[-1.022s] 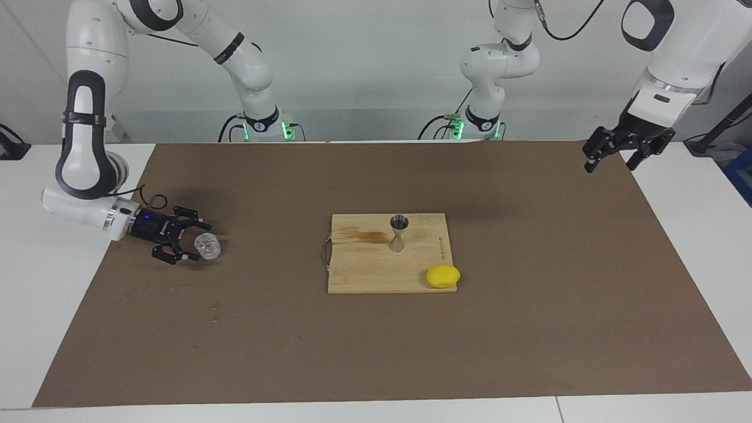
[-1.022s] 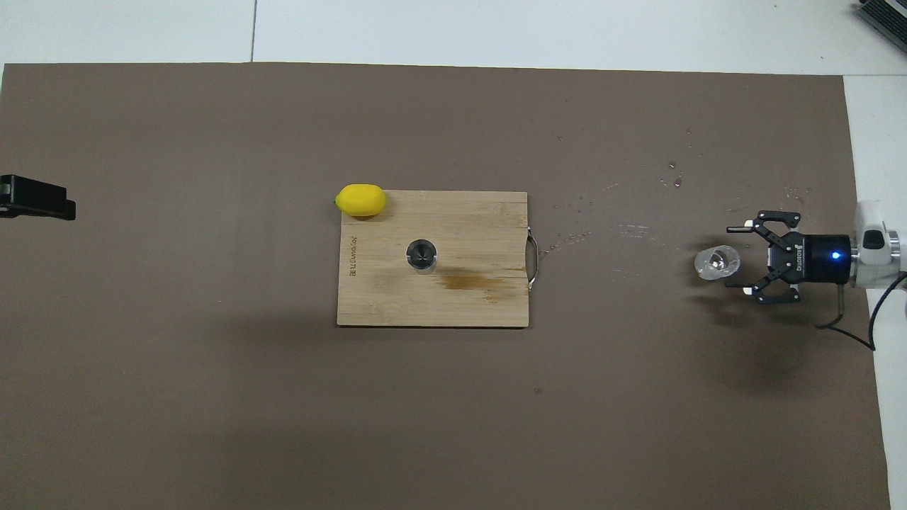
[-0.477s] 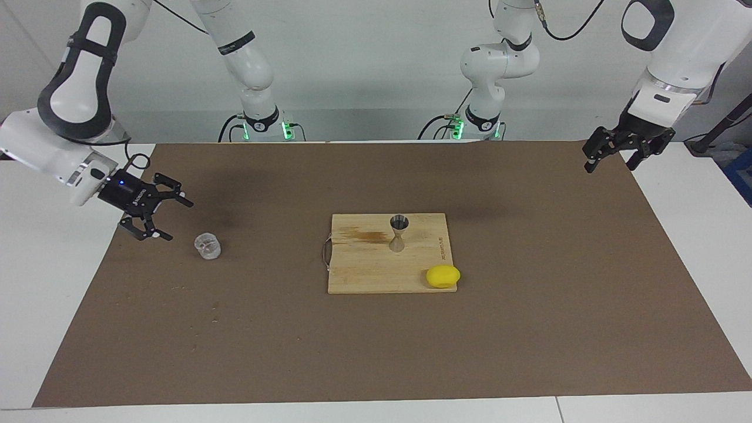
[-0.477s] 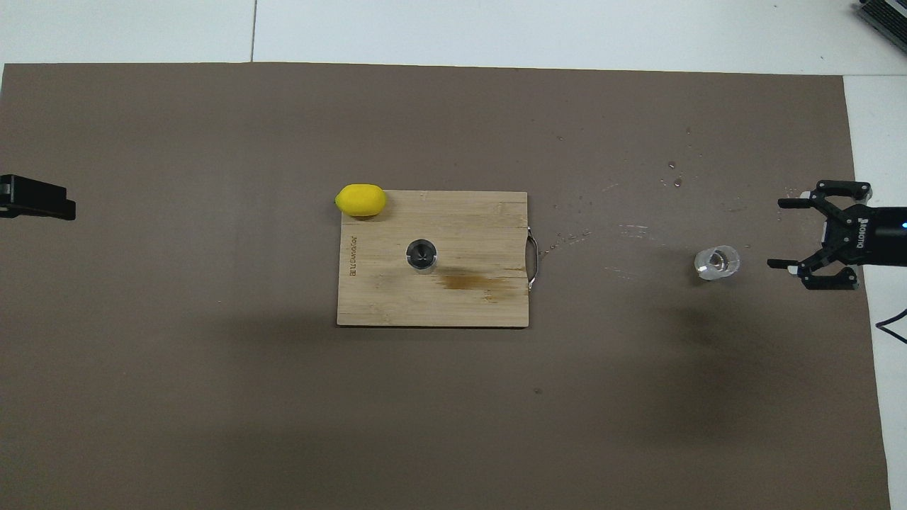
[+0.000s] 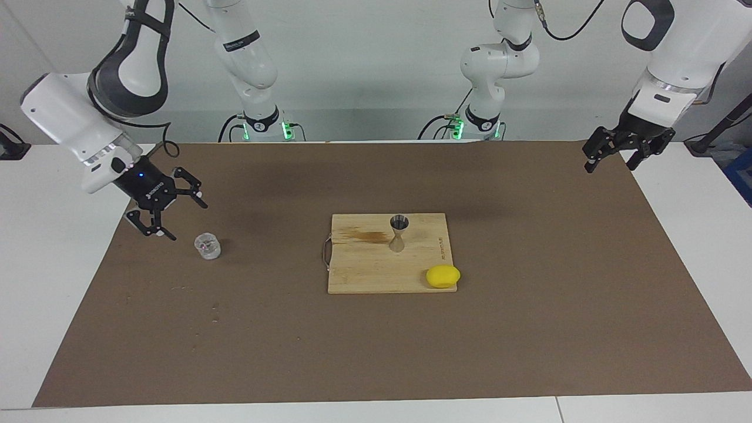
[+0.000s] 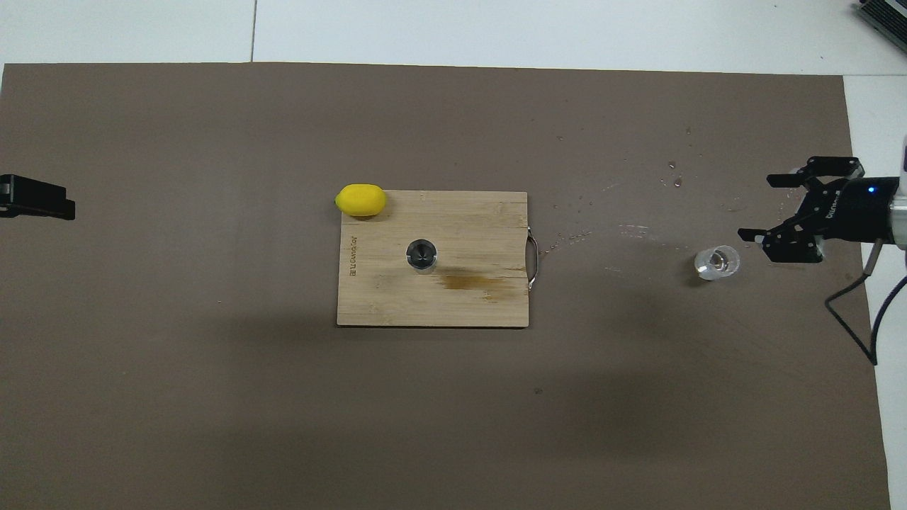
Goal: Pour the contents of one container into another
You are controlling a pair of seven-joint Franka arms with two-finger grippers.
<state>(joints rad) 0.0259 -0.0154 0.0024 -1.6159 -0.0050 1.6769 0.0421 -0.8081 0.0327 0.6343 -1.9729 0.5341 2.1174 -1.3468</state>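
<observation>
The clear glass cup stands upright on the brown mat toward the right arm's end of the surface, well apart from the metal jigger. The jigger stands upright on the wooden cutting board at the middle of the mat, with a lemon at the board's corner farther from the robots. A brownish stain marks the board beside the jigger, and droplets speckle the mat between board and cup (their origin cannot be read here).

The right tool hangs spread and empty over the mat, near the cup but not touching it. The left tool waits raised over the mat's corner at the left arm's end; its fingers appear parted and hold nothing.

Risks, as judged from this arrangement: the glass is smooth and squat, so an off-centre closure could tip it or let it slip. The jigger's mouth is narrow and its waist slim, so a fast or misaligned pour would likely spill onto the board, and a bump could topple it.
</observation>
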